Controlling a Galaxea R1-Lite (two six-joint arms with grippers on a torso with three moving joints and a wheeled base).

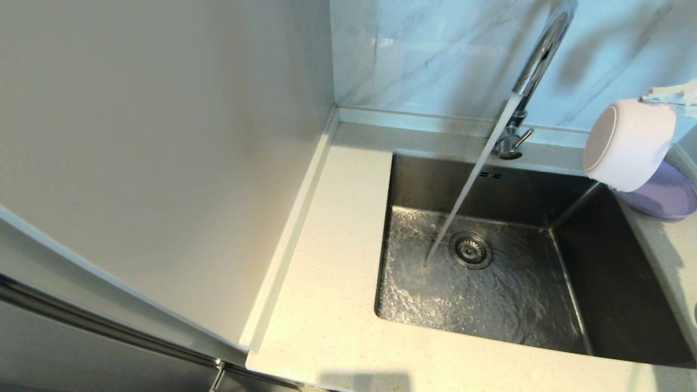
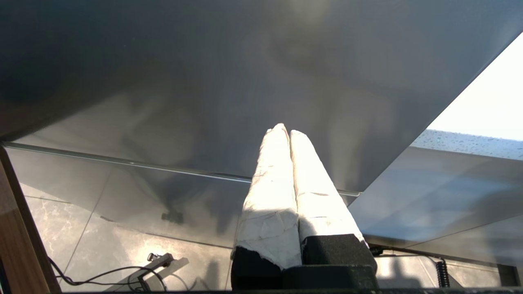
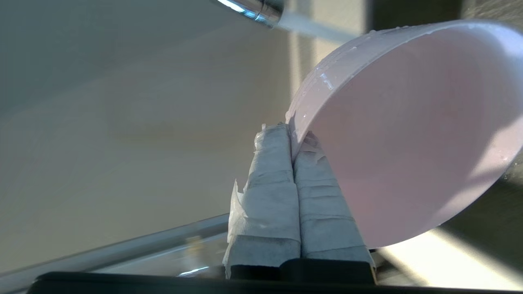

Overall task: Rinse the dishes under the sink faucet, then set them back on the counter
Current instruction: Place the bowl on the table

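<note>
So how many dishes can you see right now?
2. A pink cup, tipped on its side, is pinched at the rim by the right hand over the sink's right edge; a lavender plate sits on the counter behind it. Others may be out of view.

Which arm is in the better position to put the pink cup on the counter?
Right. The right pincer already pinches the pink cup rim, above the counter. The left pincer is shut, away from the sink.

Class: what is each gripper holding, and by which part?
Right gripper: the pink cup, pinched at its rim, tipped on its side. Left gripper: nothing.
</note>
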